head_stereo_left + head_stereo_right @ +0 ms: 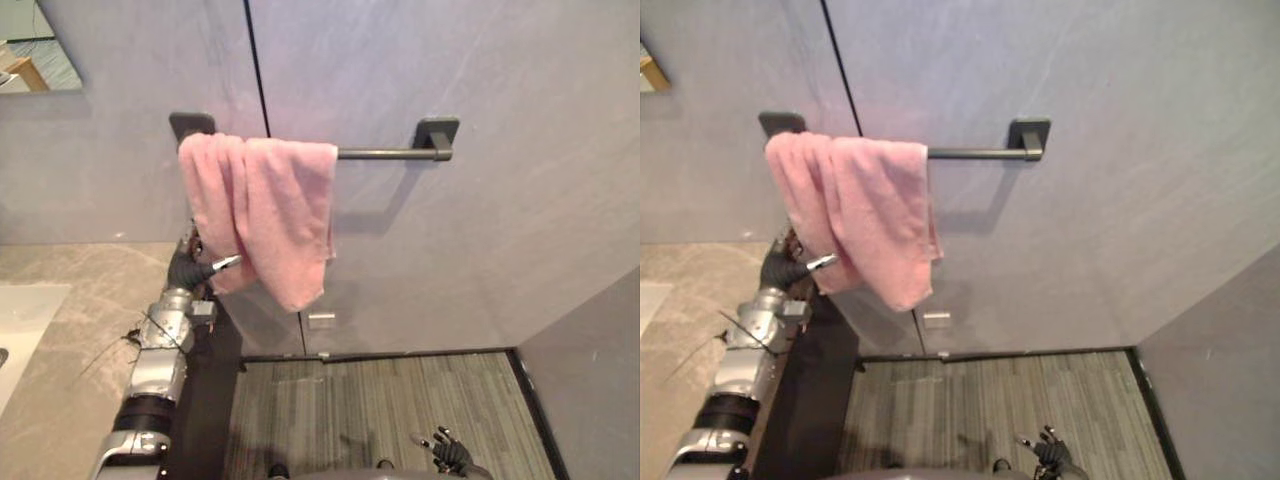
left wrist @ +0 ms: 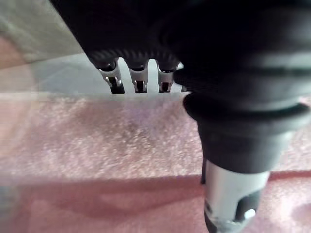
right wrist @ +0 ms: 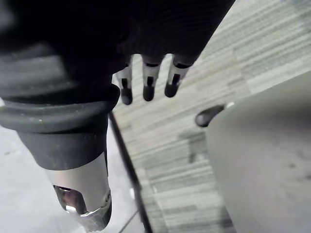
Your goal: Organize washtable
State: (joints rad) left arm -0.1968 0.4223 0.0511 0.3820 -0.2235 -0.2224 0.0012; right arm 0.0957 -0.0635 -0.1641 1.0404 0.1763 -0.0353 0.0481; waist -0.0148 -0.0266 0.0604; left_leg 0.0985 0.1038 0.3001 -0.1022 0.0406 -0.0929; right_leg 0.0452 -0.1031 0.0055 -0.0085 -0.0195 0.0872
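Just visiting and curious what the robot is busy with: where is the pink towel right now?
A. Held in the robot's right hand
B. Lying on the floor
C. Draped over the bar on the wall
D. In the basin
C: the pink towel hangs over the dark bar, bunched toward its left end, with the left hand at its lower edge.

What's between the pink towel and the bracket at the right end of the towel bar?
Nothing: the left eye view shows the towel bar running bare from the pink towel to the bracket.
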